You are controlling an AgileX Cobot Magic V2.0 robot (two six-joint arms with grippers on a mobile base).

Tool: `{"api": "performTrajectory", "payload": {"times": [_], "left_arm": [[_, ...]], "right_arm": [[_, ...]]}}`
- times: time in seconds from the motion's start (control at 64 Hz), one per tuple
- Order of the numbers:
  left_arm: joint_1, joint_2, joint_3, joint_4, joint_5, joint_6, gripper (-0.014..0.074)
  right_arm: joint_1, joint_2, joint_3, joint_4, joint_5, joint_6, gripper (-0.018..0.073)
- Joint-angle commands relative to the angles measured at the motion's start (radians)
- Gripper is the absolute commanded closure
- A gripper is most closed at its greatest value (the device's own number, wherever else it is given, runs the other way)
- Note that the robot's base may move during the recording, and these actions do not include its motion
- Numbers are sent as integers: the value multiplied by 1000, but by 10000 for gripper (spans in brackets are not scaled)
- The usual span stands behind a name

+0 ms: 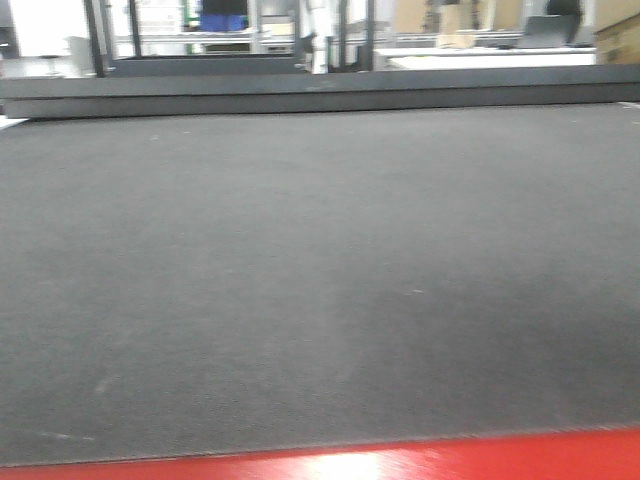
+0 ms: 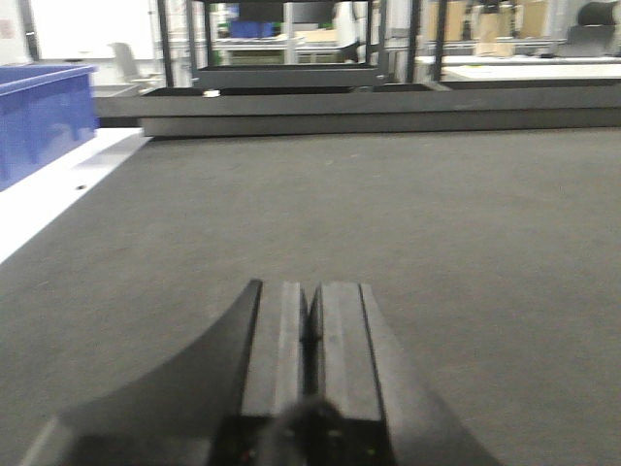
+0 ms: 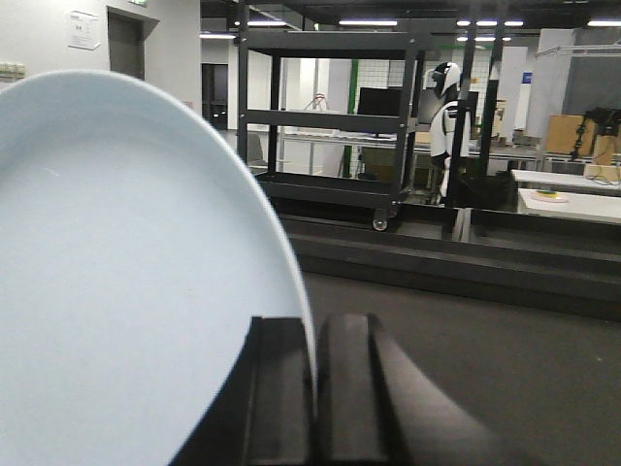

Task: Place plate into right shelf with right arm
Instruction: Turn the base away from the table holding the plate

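Right gripper (image 3: 312, 335) clamps the white plate (image 3: 126, 291) by its rim; the plate stands edgewise, spreading up and left of the jaws.

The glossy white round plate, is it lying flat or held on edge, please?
On edge: the white plate stands clamped in the right gripper's jaws.

We are seeing soft, even indoor light falling on the grey mat (image 1: 320, 280), and the front view is staying mostly sharp. Glare is bleaching the red edge (image 1: 350, 465) just before the mat. Beyond the mat, ceiling strips (image 3: 364, 21) are glowing. The plate (image 3: 126, 291) is taking a cool bluish cast, and the left gripper (image 2: 310, 291), over the mat, is going soft toward the lens.
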Motion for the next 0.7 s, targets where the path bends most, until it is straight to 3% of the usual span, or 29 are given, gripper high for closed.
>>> {"api": "performTrajectory", "payload": {"times": [0.0, 0.688], "left_arm": [[4, -12, 9, -2, -89, -2, 643], [6, -12, 8, -2, -89, -2, 643]], "right_arm": [[-4, 10, -29, -19, -98, -5, 496], [-4, 10, -29, -19, -98, -5, 496]]}}
